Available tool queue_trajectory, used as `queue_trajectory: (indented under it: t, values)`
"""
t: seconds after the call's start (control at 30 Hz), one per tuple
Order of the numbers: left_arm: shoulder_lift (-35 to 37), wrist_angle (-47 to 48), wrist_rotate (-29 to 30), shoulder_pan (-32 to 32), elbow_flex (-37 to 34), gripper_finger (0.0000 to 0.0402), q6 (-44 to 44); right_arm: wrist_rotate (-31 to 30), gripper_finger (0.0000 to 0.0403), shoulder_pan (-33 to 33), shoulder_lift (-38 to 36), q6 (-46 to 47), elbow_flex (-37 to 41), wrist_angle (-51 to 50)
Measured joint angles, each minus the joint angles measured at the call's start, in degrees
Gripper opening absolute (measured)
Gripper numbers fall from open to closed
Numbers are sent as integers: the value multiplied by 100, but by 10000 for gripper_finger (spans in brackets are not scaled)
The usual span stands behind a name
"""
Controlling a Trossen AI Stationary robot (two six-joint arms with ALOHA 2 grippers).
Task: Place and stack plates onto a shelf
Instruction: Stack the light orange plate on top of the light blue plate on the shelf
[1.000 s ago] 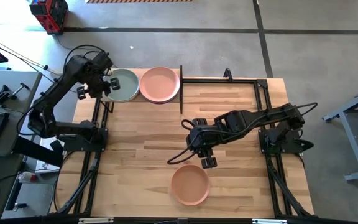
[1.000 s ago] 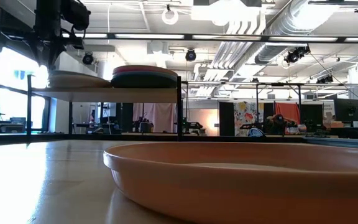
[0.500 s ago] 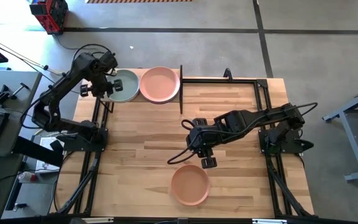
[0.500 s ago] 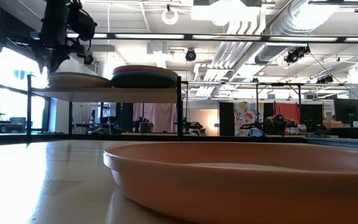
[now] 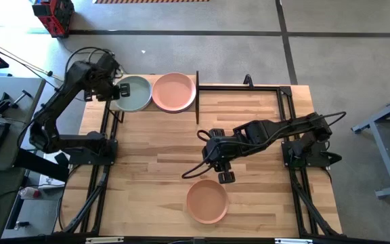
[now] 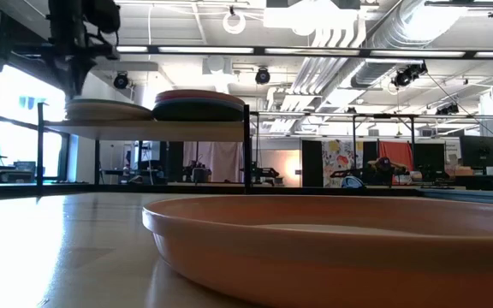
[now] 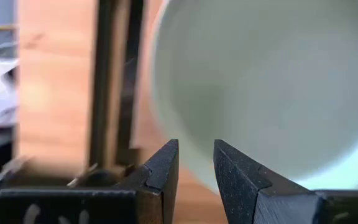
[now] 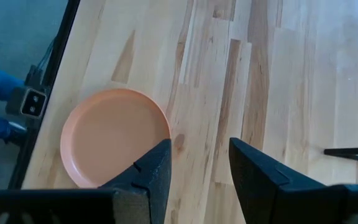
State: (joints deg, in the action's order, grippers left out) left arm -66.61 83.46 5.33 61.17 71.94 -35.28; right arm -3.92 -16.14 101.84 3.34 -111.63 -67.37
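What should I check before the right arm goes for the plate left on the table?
1. Right gripper open, holding nothing: ok.
2. Peach plate flat on the table, nothing on it: ok.
3. Right gripper over the plate's rim: not ok, it hangs beside the plate.
4. Left gripper away from the shelf stacks: not ok, it hangs at the green plate.
5. Left gripper holding nothing: ok.
6. Shelf stacks level: cannot tell for the green one; the pink-topped stack looks even.
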Motion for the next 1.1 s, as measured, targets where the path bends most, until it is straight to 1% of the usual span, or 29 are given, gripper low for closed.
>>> queue_trajectory:
  t: [0.07, 0.17, 0.3, 0.47, 0.53, 0.63, 0.8, 0.97, 1.1]
  values:
    - [170, -285, -188, 0, 0, 90, 94, -2, 138, 0, 0, 183, 0, 22]
    - [409, -588, -686, -13, 4, 90, 440, -63, 138, 0, 27, 683, 0, 16]
    - [710, -538, -1388, -227, 4, 90, 928, -150, 138, 6, 137, 1412, 0, -17]
    - [1102, -540, -1704, -794, 4, 90, 1005, -148, 138, 95, 296, 2086, 0, -5]
    - [1239, -581, -1734, -1072, 4, 90, 1004, -150, 138, 148, 351, 2221, 0, -11]
    - [1416, -759, -1741, -1521, 4, 90, 979, -201, 138, 213, 457, 2114, 0, -36]
    - [1590, -1247, -1744, -2302, 4, 90, 735, -273, 138, 269, 779, 1503, 0, -289]
    - [1630, -1620, -1741, -3068, 4, 90, 700, -157, 138, 226, 1234, 1418, 0, -213]
    - [1626, -1744, -1697, -3535, 4, 90, 700, -146, 138, 159, 1600, 1353, 0, -192]
